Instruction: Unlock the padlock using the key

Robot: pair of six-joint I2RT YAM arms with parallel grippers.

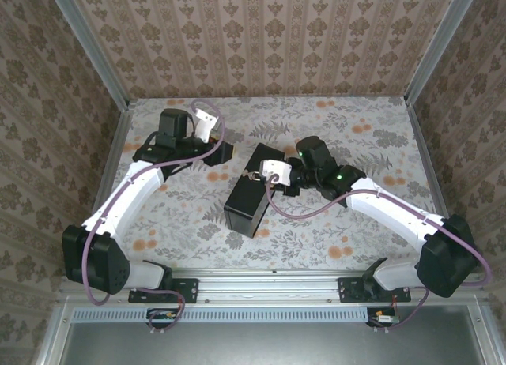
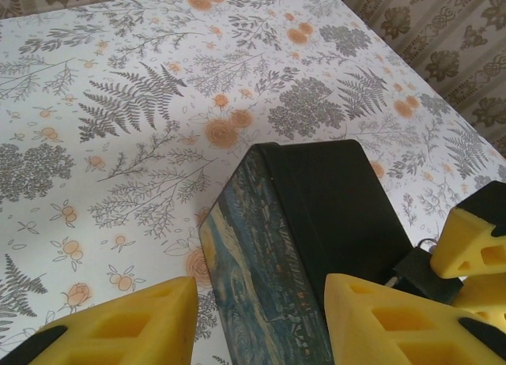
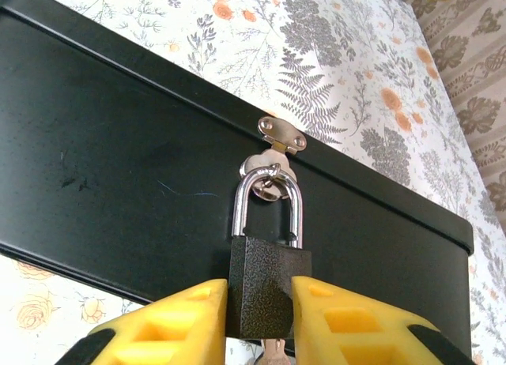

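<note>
Right gripper (image 3: 259,292) is clamped on the padlock (image 3: 269,270), which hangs shackle-up from the hasp of the black box (image 3: 118,159), long axis along the fingers. What looks like the key (image 3: 274,351) protrudes beneath. Left gripper (image 2: 261,290), spread, is in the air beside the box.

Padlock (image 3: 269,282): dark textured body, silver shackle, both legs seated in body. Shackle looped through hasp (image 3: 282,134) on wall of black box (image 3: 118,159). Body pinched between yellow fingers of my right claw (image 3: 259,298). Key (image 3: 274,351): silver sliver under body, mostly hidden.
</note>
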